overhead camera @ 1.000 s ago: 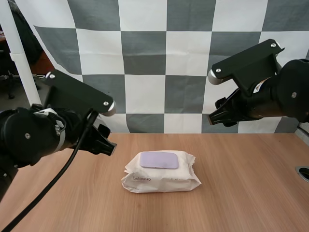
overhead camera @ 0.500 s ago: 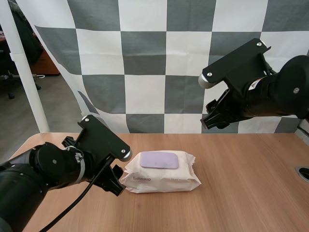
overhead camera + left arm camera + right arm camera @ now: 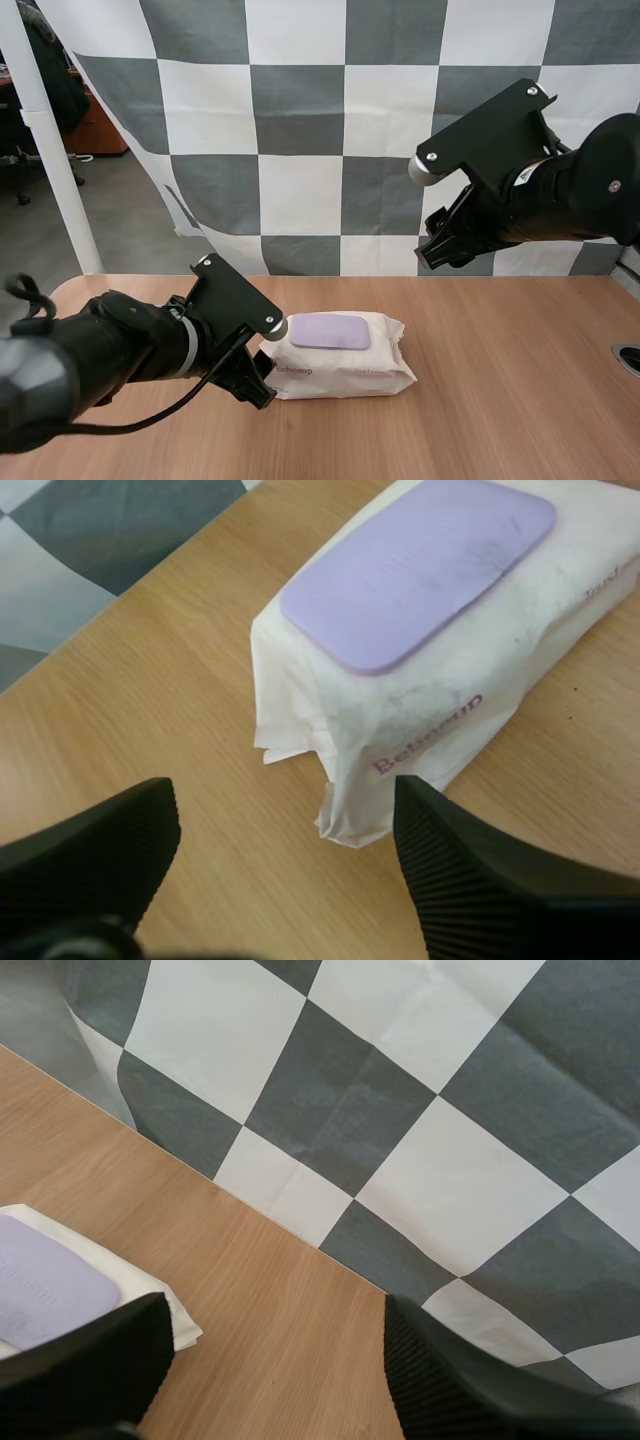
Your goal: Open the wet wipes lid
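While the white soft plastic pack of wet wipes [image 3: 345, 365] lies flat near the middle of the light wooden surface [image 3: 520, 400], its pale purple rounded-rectangle lid [image 3: 330, 330] sits flat and closed on top. The left hand [image 3: 285, 798] is low at the pack's left end. Its two black ribbed fingers are spread wide with nothing between them, and the pack's crimped end is just ahead of the gap. The right hand [image 3: 278, 1312] hangs high over the surface's far side, to the right of the pack and well apart from it, fingers likewise spread wide and holding nothing.
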You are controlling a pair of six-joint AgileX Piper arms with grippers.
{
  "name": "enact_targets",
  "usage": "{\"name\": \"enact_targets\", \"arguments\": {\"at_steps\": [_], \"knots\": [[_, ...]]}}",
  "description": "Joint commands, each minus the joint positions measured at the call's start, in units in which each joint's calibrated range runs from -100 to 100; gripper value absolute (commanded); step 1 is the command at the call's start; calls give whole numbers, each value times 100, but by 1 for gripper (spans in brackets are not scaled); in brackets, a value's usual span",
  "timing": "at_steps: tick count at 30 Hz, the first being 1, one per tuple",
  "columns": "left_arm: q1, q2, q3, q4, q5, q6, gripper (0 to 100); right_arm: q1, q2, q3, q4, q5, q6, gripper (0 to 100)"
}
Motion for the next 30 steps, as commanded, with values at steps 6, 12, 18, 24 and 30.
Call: {"name": "enact_targets", "arguments": {"at_steps": [6,12,18,24,30], "knots": [[-2,992,6,-1795,153,2429,100,5,24,-8,6,-7,-3,100],[-2,1675,-102,-2026,416,2664,100,5,154,-8,21,120,-3,100],[-2,2213,-338,-2104,946,2664,100,5,167,-8,622,430,-369,100],[-2,2316,-541,-2244,1249,2664,100,5,167,-8,1071,632,-617,100],[-2,2316,-658,-2322,1330,2664,100,5,167,-8,1137,911,-634,100]]}}
